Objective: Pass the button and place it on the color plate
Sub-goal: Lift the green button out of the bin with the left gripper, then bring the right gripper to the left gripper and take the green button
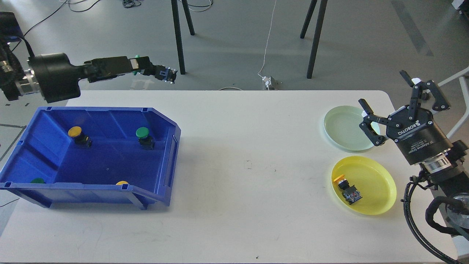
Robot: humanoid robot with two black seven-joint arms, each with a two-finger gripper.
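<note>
Holding a green-capped button [165, 74] in its closed jaws, my left gripper [155, 71] hangs above the far left edge of the desk [234, 154], raised clear of the blue bin [166, 146], I judge so it can swing right for the handover. From this side-on angle the green cap is only partly visible, so the colour match is my best reading. My right gripper [388, 99] is moving over the pale green plate [339, 126] at far right, jaws wide and empty, ready to receive. One yellow button [346, 189] already lies on the yellow plate [377, 190]; more buttons sit in the bin.
</note>
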